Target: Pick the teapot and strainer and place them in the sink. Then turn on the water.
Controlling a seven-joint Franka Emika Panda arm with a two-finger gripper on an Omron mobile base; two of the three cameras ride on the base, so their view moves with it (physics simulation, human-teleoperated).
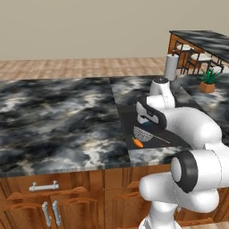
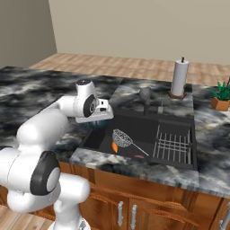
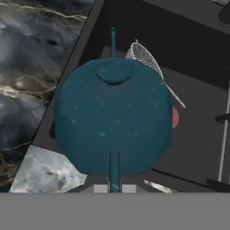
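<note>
The teapot (image 3: 113, 117) was held in the closed jaws of the gripper (image 2: 99, 117), above the left edge of the sink (image 2: 177, 121). The strainer (image 2: 121, 138) was seen lying inside the basin, near its left end, beside an orange object (image 2: 114, 147).

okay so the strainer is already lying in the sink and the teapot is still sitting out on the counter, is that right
Half right. The strainer does lie in the sink, as the right base view shows. The teapot is not on the counter, though: in the hand view it hangs right under the gripper, whose jaws are shut on it, above the sink's edge.
</note>
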